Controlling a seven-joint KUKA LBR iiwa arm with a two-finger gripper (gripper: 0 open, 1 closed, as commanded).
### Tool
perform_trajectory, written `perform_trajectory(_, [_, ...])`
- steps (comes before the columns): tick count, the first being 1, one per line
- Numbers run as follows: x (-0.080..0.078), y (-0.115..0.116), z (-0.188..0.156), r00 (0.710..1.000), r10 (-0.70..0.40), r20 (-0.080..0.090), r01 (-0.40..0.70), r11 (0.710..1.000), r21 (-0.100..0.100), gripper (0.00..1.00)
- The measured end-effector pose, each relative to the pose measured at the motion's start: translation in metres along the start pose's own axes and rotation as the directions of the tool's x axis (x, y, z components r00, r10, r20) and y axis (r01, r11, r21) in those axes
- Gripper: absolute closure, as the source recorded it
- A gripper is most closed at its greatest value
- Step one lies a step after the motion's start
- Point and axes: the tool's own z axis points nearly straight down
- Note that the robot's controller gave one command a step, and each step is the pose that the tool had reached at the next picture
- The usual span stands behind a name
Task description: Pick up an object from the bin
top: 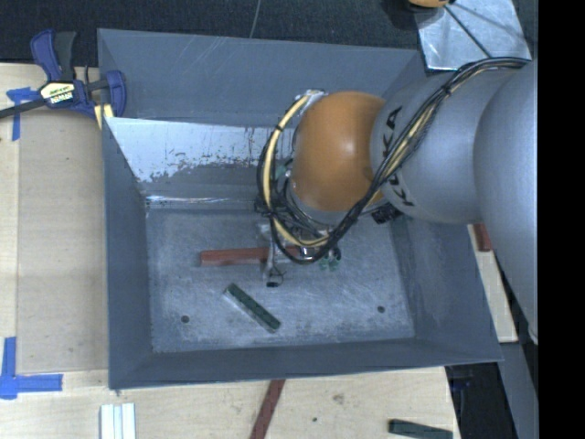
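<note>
Grey and scuffed, the bin point(128, 273) carries two loose things near the middle of its floor. The gripper point(272, 273) hangs low at the near end of a slim red-brown stick point(228, 257), which stretches away toward nine o'clock. Whether the jaws are spread or pinching it cannot be told. A dark flat strip point(253, 307) lies apart at seven o'clock. The stick looks light, stiff and narrow, likely to pivot if taken by its end, so a hold across its width nearer the middle seems safer.
</note>
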Motion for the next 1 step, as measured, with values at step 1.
perform_trajectory(1, [0.0517, -0.0352, -0.1014, 1.000, -0.010, 0.000, 0.010, 1.000, -0.002, 1.00])
